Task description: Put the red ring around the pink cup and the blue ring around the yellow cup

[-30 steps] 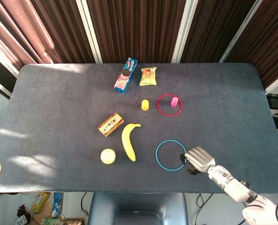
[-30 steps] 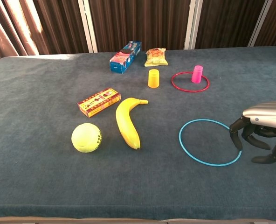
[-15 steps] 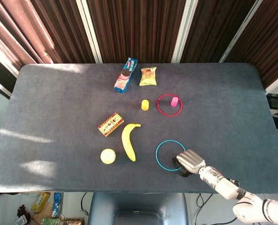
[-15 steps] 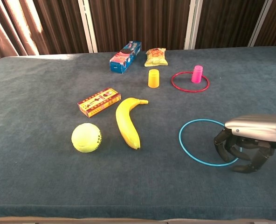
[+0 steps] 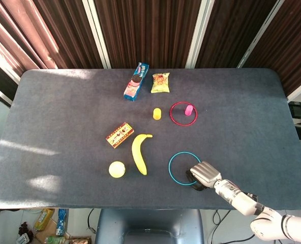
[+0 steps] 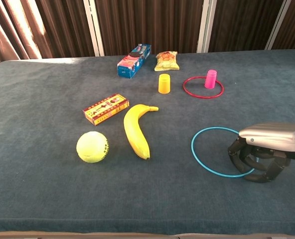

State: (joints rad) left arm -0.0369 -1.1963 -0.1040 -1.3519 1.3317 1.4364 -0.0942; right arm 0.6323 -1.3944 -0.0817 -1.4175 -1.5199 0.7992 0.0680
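Blue ring (image 6: 213,152) flat on table, right hand (image 6: 267,154) at its four o'clock rim, fingers curled down around rim; grip unclear.

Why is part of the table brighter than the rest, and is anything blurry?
Head view: sunlight falls in pale patches on the table's left side and far left edge; objects look sharp, with small shadows. Chest view: lighting is more even, the far left corner brighter; the robot hand casts a dark shadow under its curled fingers by the blue ring. Nothing is noticeably blurred in either.
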